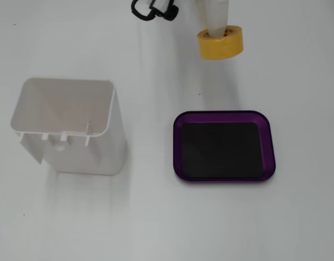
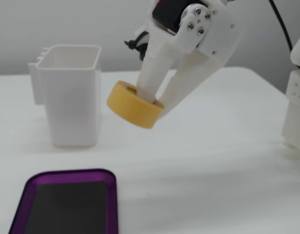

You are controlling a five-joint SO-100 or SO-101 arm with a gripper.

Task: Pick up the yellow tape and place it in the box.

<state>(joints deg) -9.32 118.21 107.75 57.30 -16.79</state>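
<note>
Beyond the box [image 1: 267, 142], well apart from it, the gripper [image 2: 157, 100] pinches the yellow tape's [image 2: 132, 107] wall, one finger through its hole, lifting it tilted for carrying.

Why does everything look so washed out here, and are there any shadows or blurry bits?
In the top-down fixed view, bright even light bleaches the table and leaves only faint grey smears below the white bin; the tray stays crisp. In the side fixed view, the tape held by the hand is sharp, but the near tray looks slightly soft.
</note>
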